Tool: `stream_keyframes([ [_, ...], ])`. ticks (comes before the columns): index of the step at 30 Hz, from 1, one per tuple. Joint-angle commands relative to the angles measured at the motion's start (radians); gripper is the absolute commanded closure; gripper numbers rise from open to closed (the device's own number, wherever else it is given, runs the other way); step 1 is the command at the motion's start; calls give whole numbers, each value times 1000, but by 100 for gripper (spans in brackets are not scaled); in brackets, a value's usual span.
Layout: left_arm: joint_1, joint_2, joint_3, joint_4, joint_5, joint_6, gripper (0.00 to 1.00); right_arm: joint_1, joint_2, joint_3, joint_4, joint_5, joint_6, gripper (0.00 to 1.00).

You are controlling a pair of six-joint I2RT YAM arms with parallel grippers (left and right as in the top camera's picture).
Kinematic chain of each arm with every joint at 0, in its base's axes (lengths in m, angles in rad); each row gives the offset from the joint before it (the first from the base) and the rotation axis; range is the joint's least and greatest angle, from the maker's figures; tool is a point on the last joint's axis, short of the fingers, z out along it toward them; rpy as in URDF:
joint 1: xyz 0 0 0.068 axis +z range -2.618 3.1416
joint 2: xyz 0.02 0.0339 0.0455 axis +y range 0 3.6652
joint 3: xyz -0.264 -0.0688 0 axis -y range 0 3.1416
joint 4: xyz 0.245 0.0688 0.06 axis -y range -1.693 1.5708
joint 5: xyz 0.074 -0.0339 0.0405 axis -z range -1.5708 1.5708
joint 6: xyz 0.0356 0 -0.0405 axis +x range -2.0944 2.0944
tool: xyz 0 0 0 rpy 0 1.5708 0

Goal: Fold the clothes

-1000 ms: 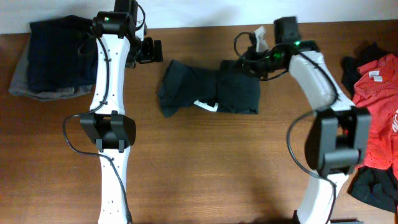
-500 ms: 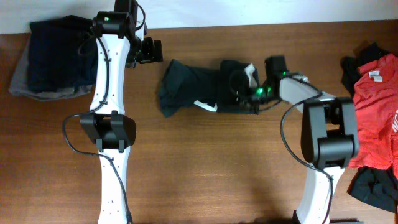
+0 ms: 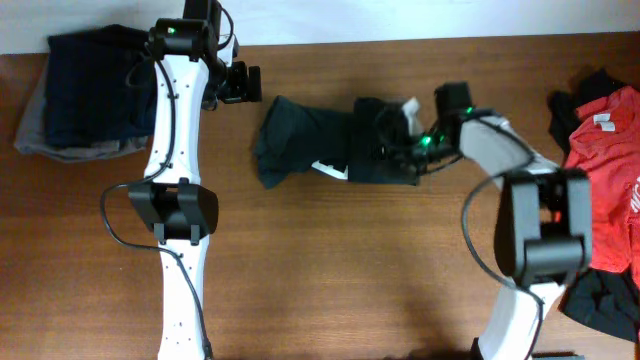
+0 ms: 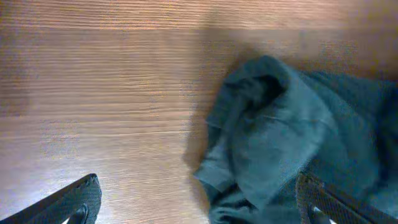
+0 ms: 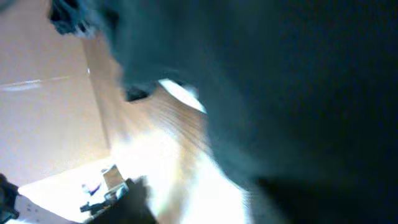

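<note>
The clothes I am working on are one long blackish-green garment (image 3: 310,140) lying bunched across the table's middle back, with a short white stripe (image 3: 330,170) on its front edge. My left gripper (image 3: 243,83) hangs open just left of the garment's left end. In the left wrist view its gripper (image 4: 199,208) spans bare wood and the crumpled cloth (image 4: 292,137). My right gripper (image 3: 395,140) lies low over the garment's right part. The right wrist view is blurred: dark cloth (image 5: 280,74) fills it, one finger (image 5: 127,202) shows far off at the lower left, and nothing is pinched.
A folded navy and grey pile (image 3: 85,95) sits at the back left corner. A red garment (image 3: 605,170) and black ones (image 3: 600,300) lie heaped at the right edge. The table's back edge runs just behind my left gripper.
My right gripper came down from the table's back onto the garment's right part, then its jaws spread apart. The left arm has not moved.
</note>
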Motion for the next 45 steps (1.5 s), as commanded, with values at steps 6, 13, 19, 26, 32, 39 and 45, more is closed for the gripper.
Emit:
stream_keyframes([
  [6,13,26,-58,-4,261,132,1,-7,-162,123,-192,421,-35,1],
  [13,49,78,-137,34,322,132,1,-6,-159,120,-246,427,-39,2],
  [19,96,149,-137,24,453,193,1,-6,-159,120,-244,427,-39,1],
  [26,86,193,-137,-3,557,307,1,-6,-159,120,-240,428,-39,1],
  [32,63,195,-137,-38,573,347,1,-6,-159,120,-237,428,-39,1],
  [39,53,216,-137,-76,587,365,1,-6,-159,120,-230,428,-39,1],
  [45,23,226,-137,-71,644,365,1,-6,-159,120,-230,428,-39,1],
])
